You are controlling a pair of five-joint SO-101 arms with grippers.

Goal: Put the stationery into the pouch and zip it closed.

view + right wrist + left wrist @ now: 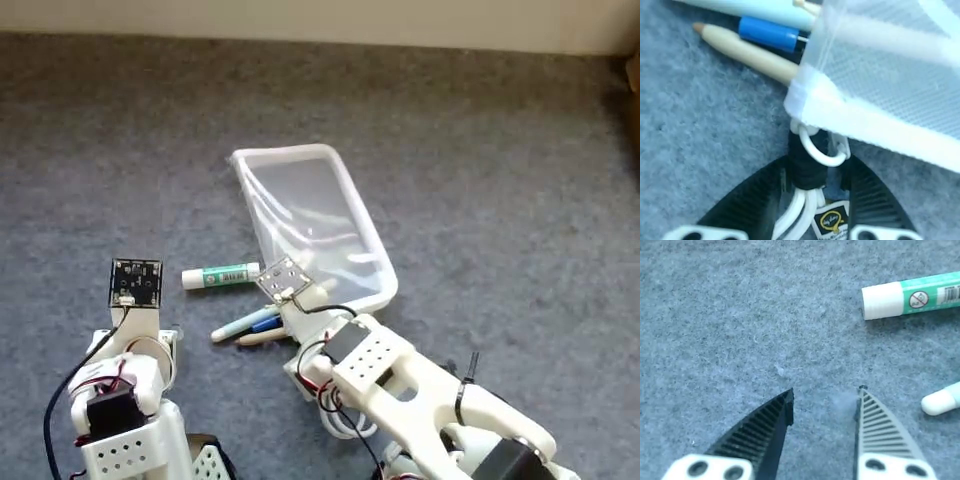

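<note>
Right gripper [817, 157]: jaws part open around the black zipper pull [805, 165] at the near corner of the pouch [880, 65]. A white ring [822, 150] on the pull, white cords and a small tag are seen between the jaws.

Left gripper [825, 390]: jaws held wide apart, nothing gripped, tips just above bare carpet [740, 315]. The capped end of the green-and-white glue stick is seen near it, not touching.

Count:
- 1 pouch [310, 225], translucent white mesh, laid flat mid-carpet, nothing made out inside it.
- 4 stationery items, all outside the pouch, between the two arms:
  - 1 green-and-white glue stick, lying alone beside the pouch's near-left edge.
  - 1 light-blue pen [240, 324]
  - 1 blue pen [266, 322]
  - 1 cream pencil [262, 338]

The last three are bunched together, touching. In the right wrist view the light-blue pen [740, 7], blue pen [767, 34] and cream pencil [745, 50] are seen running in under the pouch's white corner trim, right beside the pull. That corner is crowded by them.

Surroundings: grey carpet [480, 150] under everything, a pale wall strip [300, 20] along the far edge.
</note>
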